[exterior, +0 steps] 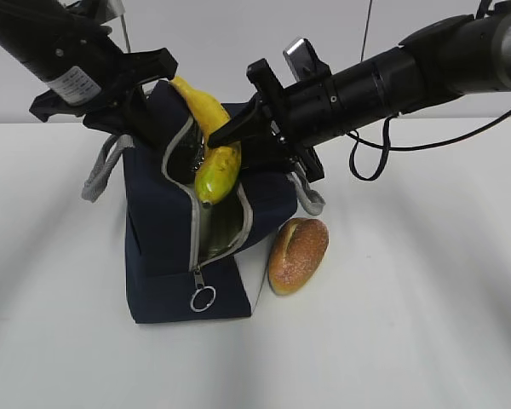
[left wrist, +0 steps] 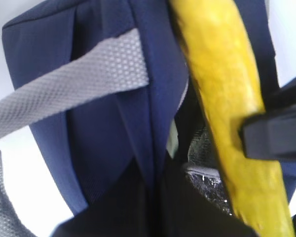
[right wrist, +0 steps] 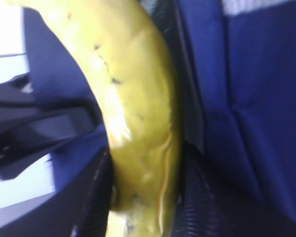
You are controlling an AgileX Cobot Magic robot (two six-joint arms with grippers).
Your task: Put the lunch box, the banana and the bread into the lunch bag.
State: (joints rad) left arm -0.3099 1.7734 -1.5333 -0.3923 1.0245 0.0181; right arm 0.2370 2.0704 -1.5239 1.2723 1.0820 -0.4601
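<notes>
The navy lunch bag [exterior: 162, 247] stands mid-table with its zipper open. My left gripper [exterior: 156, 112] is shut on the bag's upper left rim; in the left wrist view its dark jaws [left wrist: 153, 212] pinch the blue fabric [left wrist: 98, 123]. My right gripper [exterior: 227, 143] is shut on the banana [exterior: 217, 166], which hangs tip-down in the bag's opening. The right wrist view shows the banana [right wrist: 138, 123] between the fingers [right wrist: 207, 207]. The bread [exterior: 298, 254] lies on the table against the bag's right side. A pale green surface [exterior: 226, 230] shows inside the bag, seemingly the lunch box lid.
Grey webbing handles [exterior: 102, 166] hang off the bag's left and right sides. The metal ring pull [exterior: 203, 298] dangles at the bag's front. A black cable [exterior: 366, 153] loops under the right arm. White table surrounds the bag.
</notes>
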